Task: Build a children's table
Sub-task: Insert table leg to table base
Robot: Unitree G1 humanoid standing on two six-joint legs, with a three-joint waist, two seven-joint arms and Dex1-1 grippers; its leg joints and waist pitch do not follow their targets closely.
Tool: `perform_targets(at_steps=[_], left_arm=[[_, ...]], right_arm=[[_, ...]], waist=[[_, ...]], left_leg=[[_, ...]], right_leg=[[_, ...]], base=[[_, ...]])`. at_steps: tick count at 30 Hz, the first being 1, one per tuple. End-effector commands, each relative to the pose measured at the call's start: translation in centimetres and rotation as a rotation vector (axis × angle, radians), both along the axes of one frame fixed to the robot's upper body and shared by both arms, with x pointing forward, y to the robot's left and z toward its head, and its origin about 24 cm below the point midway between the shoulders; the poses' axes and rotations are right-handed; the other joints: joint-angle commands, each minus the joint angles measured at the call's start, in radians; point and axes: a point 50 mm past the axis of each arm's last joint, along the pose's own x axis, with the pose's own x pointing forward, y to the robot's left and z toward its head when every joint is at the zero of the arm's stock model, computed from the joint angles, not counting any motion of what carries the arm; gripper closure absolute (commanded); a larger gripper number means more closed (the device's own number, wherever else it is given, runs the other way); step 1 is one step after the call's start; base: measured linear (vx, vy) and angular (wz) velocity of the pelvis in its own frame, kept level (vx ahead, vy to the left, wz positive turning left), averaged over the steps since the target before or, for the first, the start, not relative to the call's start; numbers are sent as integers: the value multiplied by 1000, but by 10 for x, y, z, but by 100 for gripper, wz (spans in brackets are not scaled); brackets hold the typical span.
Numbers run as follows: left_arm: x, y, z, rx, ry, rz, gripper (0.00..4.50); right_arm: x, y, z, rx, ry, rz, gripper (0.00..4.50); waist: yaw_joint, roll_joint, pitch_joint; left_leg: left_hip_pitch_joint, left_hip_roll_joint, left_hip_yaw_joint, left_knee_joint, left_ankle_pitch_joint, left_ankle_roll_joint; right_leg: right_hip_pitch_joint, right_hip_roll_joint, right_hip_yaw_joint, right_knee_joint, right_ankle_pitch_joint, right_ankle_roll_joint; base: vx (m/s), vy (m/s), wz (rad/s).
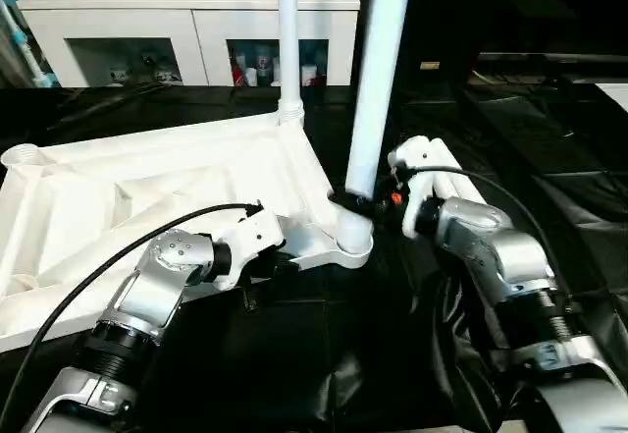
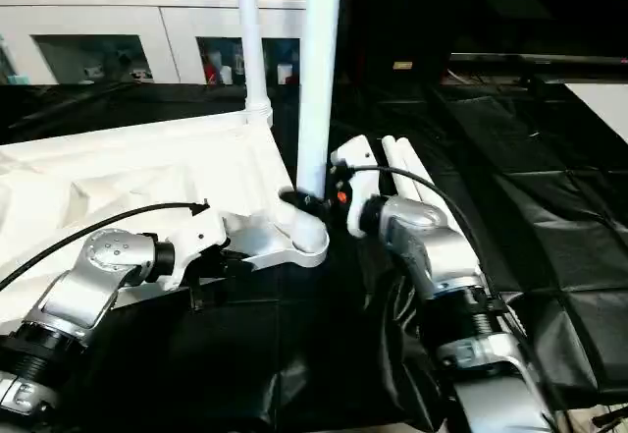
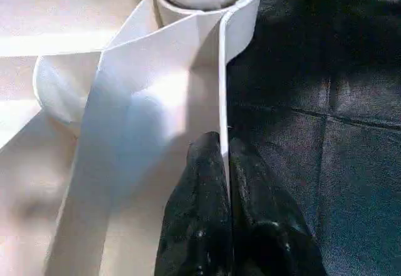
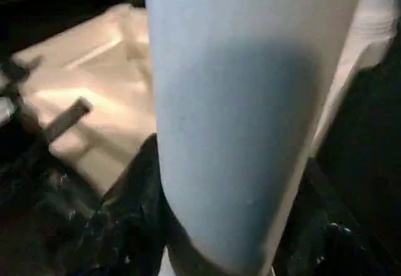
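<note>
White plastic tabletop [image 1: 147, 188] lies underside-up; left gripper [image 3: 224, 163] pinches its edge rib. Right gripper [image 1: 355, 200] clasps the upright white tube leg [image 1: 378, 70] at the near corner socket [image 1: 348, 242]; black sheeting [image 1: 549, 138] lies rightward.

Your left gripper [image 3: 224, 182] pinched on the tabletop [image 1: 147, 188] rim near the corner socket, your right gripper [image 1: 361, 200] clasping the upright leg [image 1: 378, 80] just above that socket, both forearms angled inward.

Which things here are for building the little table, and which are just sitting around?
For the job:
- tabletop, upside down
- leg gripped by the right claw
- far leg standing in its socket
- spare legs
- left claw pinching the tabletop's edge

Just around:
- white cabinet
- black sheet
</note>
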Motion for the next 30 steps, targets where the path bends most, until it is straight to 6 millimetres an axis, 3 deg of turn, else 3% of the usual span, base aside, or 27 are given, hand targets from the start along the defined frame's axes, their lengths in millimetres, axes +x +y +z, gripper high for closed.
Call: perform_targets(at_steps=[1, 11, 16, 20, 21, 22, 25, 27, 28, 29, 30], left_arm=[[-9, -5, -12, -34, 61, -22, 450], [-8, -6, -11, -27, 61, -30, 450], [-7, -5, -11, -22, 60, -30, 450], [-7, -4, -10, -22, 61, -30, 450], [-7, -4, -10, -23, 63, -31, 450], [-7, -4, -10, -23, 63, -32, 450], [-7, -4, -10, -24, 62, -34, 450], [-6, -4, -9, -25, 59, -36, 450], [-5, -4, -8, -25, 57, -36, 450], [-5, -4, -8, -25, 56, -36, 450], [-3, -4, -7, -25, 53, -35, 450]], right_arm=[[-1, -3, -2, -32, 16, 4, 265], [7, -3, -3, -6, 16, -37, 265], [9, -13, -14, 75, 74, -117, 265], [5, -18, -20, 110, 101, -142, 266], [3, -20, -23, 132, 116, -153, 266], [1, -21, -26, 145, 125, -162, 266], [-2, -24, -32, 162, 134, -180, 266], [-7, -24, -37, 182, 130, -193, 266], [-9, -23, -39, 197, 126, -202, 266], [-10, -23, -41, 208, 122, -209, 266], [-15, -22, -46, 230, 113, -229, 266]], waist=[[-1, -17, -60], [-1, -15, -60], [-3, -11, -60], [-3, -13, -61], [-1, 0, -60], [-2, -7, -62], [0, -4, -63], [2, 7, -63], [3, 11, -62], [2, 7, -62], [4, 14, -62]], left_leg=[[28, 57, -22, -64, -131, 80], [28, 56, -21, -62, -127, 81], [29, 57, -23, -64, -142, 76], [28, 56, -22, -63, -133, 80], [30, 56, -22, -64, -145, 75], [29, 57, -22, -64, -148, 73], [30, 57, -23, -64, -146, 73], [30, 57, -25, -65, -156, 66], [31, 57, -25, -66, -173, 59], [31, 57, -24, -67, -179, 56], [33, 59, -27, -71, -205, 42]], right_leg=[[27, -60, 42, -72, -8, -214], [27, -60, 41, -70, 9, -233], [28, -60, 41, -70, -1, -237], [29, -59, 40, -68, 24, -239], [27, -60, 41, -70, 14, -237], [30, -60, 41, -70, 21, -236], [29, -59, 39, -69, 42, -240], [28, -60, 39, -68, 33, -239], [27, -60, 40, -71, 25, -237], [28, -59, 40, -73, 21, -234], [26, -61, 40, -74, 0, -229]], base=[[0, 0, 0], [0, 0, 0], [0, 0, 0], [0, 0, 0], [0, 0, 0], [0, 0, 0], [0, 0, 0], [0, 0, 0], [0, 0, 0], [0, 0, 0], [0, 0, 0]])
